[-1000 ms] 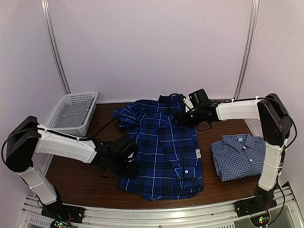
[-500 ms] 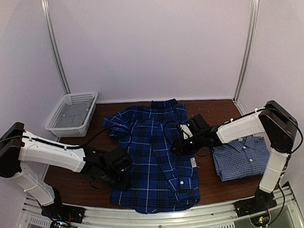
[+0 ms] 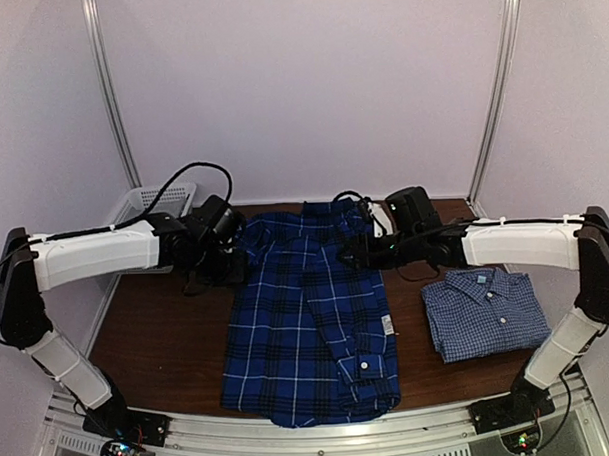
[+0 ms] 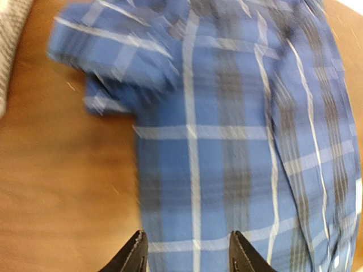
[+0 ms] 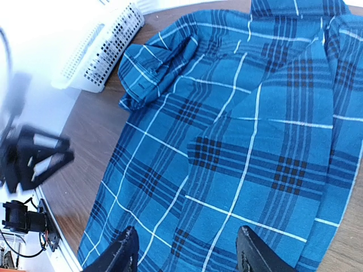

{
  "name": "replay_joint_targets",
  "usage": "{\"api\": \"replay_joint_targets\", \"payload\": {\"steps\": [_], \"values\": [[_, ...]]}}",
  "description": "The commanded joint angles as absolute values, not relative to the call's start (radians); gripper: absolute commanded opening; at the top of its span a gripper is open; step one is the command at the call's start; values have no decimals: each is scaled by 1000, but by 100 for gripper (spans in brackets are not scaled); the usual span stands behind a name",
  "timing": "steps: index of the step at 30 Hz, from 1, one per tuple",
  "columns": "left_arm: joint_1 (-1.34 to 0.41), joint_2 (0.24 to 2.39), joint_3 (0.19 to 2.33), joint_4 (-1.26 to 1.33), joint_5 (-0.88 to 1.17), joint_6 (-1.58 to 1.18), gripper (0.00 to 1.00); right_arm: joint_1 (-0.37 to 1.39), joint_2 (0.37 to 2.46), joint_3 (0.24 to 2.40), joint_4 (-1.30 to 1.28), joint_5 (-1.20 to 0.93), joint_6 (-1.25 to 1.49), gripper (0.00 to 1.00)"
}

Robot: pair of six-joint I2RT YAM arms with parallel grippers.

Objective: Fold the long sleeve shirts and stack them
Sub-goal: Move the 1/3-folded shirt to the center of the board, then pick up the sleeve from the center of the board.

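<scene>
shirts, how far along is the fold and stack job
Done: the check shirt lies folded on the right. In hand: the plaid shirt lies spread out, not folded up, with the left gripper and right gripper open over it, holding nothing. Left: fold the plaid shirt, then stack the two.

Two arms, same build.
- Left arm: glossy white shells over long links, black housings at joints, black wrist block.
- Right arm: same white shells, black housings at elbow and shoulder.
- Thin black cable arcs above left arm; similar black wiring runs along right arm.
- Black bases at near edge, small red and green lights below each.
- Left pincer: two matte black fingers, rounded tips.
- Right pincer: same black pair, slightly glossy.
</scene>
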State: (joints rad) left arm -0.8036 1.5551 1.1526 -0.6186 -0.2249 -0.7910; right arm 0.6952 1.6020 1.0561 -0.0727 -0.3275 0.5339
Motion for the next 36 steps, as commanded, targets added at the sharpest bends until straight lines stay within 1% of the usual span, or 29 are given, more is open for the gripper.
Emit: {"api": "replay_joint_targets", "payload": {"steps": [1,8,17,21,30,36], "values": [[-671,1633,1250,-549,-229,-663,50,692,1539,1068,-137,-285,520,60],[-513,1789,1379,-471,-140,-601,50,693,1452,1036,-163,-268,527,63],[-488,2012,1595,-463,-94,-536,50,693,1393,1006,-189,-247,530,64],[-488,2060,1619,-469,-103,-529,51,693,1374,983,-180,-242,537,65],[-489,2147,1635,-476,-92,-489,60,693,1379,976,-173,-254,543,65],[-489,2164,1619,-479,-137,-493,60,693,1387,971,-169,-264,544,65]]}}
